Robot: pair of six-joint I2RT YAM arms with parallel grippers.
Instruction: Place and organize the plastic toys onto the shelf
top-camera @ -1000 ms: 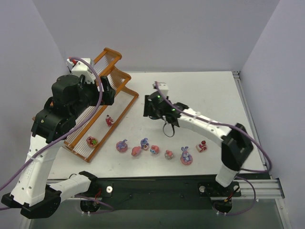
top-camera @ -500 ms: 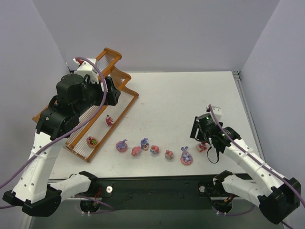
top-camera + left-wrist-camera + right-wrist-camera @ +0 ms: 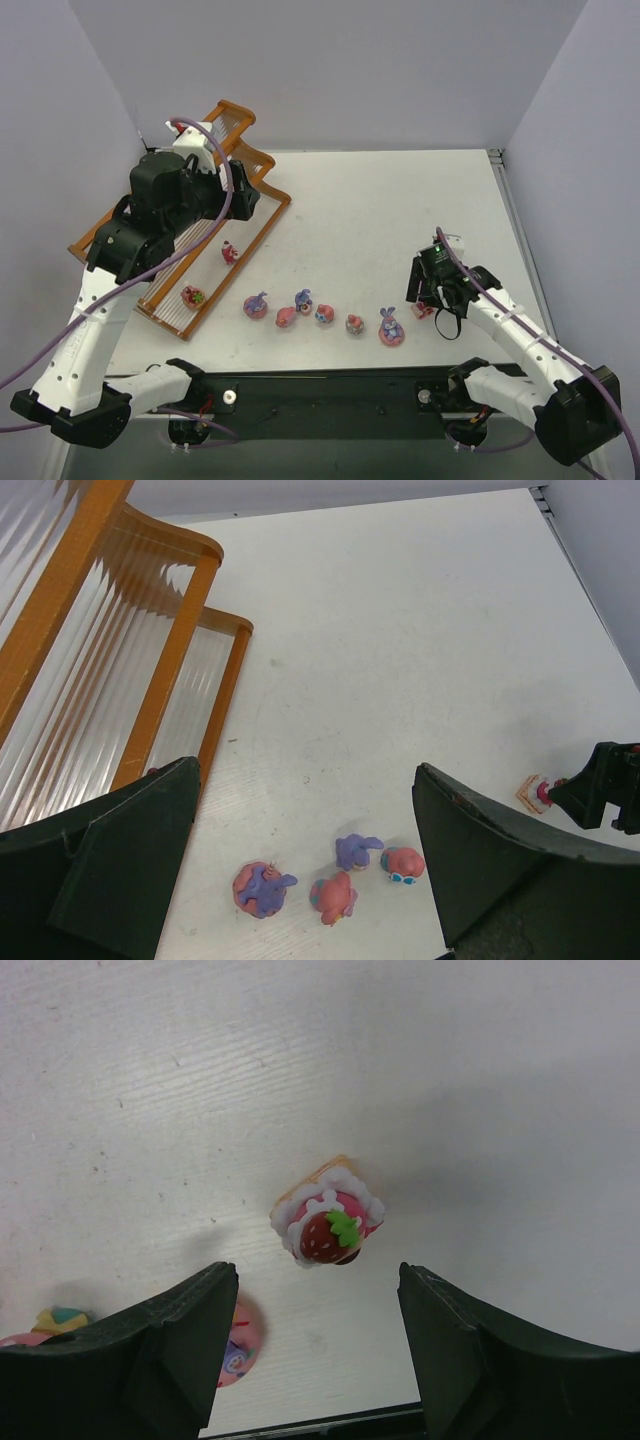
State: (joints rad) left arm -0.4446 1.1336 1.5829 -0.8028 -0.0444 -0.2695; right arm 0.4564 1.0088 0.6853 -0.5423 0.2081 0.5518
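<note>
Here right tool (image 3: 316, 1295), jaws spread, hovers over strawberry toy (image 3: 328, 1225).

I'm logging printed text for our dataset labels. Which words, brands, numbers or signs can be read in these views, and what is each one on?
None: no word, number, brand or sign can be read in any view.
The strawberry cake toy shows only moulded decoration.
The shelf is plain wood and rods, unmarked.
</note>
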